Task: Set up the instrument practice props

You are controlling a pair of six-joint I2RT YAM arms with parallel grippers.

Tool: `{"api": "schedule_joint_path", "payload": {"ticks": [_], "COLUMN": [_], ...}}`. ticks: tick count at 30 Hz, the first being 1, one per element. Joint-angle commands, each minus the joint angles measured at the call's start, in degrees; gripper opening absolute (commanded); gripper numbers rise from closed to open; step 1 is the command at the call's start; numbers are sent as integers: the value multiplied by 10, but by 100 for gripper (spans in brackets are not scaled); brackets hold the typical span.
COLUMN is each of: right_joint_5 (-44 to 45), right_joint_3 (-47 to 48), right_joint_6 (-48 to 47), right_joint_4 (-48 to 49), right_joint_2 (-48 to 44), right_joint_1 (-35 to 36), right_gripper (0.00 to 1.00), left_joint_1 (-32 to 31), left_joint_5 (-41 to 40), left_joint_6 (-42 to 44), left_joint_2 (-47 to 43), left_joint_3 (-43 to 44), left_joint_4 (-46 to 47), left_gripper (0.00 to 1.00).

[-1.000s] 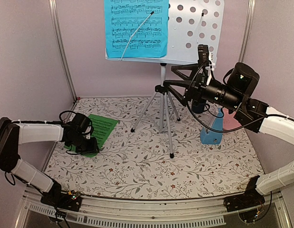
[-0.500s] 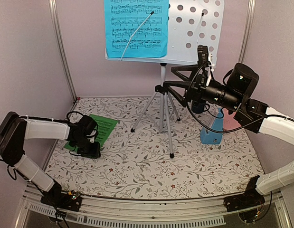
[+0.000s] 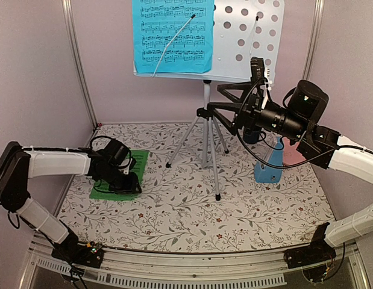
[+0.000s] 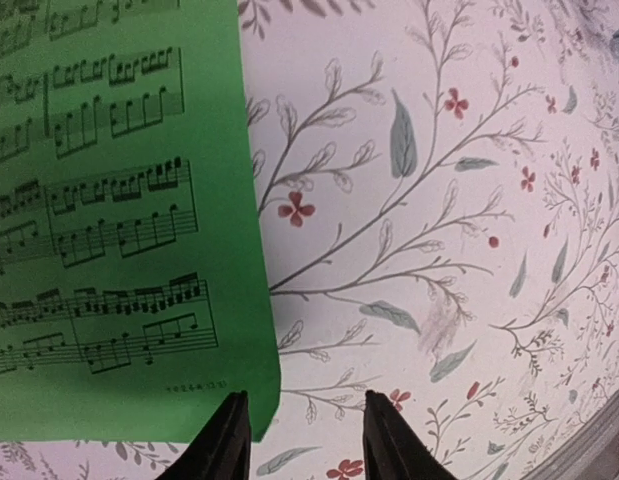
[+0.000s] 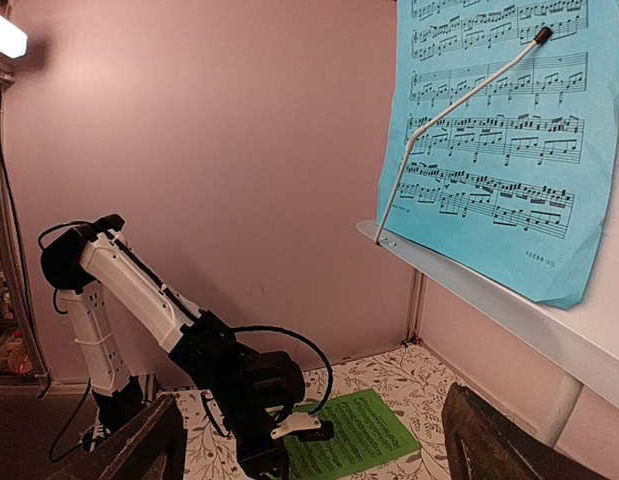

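- Left gripper [image 4: 304, 440] hangs low over the flat green music sheet [image 4: 109, 200] with its jaws partly open. The paper's bottom corner sits between the fingertips, but nothing looks pinched.
- Right gripper [image 5: 309, 440] is up in the air beside the stand, jaws spread wide and holding nothing.
- The blue music sheet [image 3: 173, 36] rests on the pale perforated music stand [image 3: 252, 71], with a thin bent wire arm [image 5: 459, 100] lying across it.
- The silver tripod [image 3: 207, 132] stands on a floral tablecloth [image 4: 439, 250].
- The little blue pyramid metronome [image 3: 267, 168] is on the cloth to the right of the tripod.
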Motion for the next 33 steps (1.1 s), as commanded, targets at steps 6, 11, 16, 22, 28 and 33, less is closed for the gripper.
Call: {"api": "schedule_joint_path", "payload": {"ticks": [6, 11, 16, 22, 28, 33], "right_joint_5": [12, 10, 5, 5, 4, 17], "right_joint_3": [-9, -7, -5, -5, -5, -13], "right_joint_6": [2, 3, 5, 10, 13, 30], "right_joint_4": [11, 12, 11, 10, 10, 3], "right_joint_2": [-15, -12, -8, -8, -5, 0], "right_joint_1": [4, 3, 3, 3, 4, 3], "right_gripper": [91, 91, 91, 91, 91, 91], "left_joint_1": [-6, -12, -24, -30, -43, -54], "left_joint_5": [-64, -48, -47, -52, -63, -68], "left_joint_6": [88, 116, 134, 144, 140, 127], "left_joint_2": [6, 21, 58, 92, 99, 83], "left_joint_3": [64, 69, 72, 66, 62, 69], "left_joint_4": [-106, -114, -99, -75, -67, -73], "left_gripper": [40, 28, 23, 23, 11, 0]}}
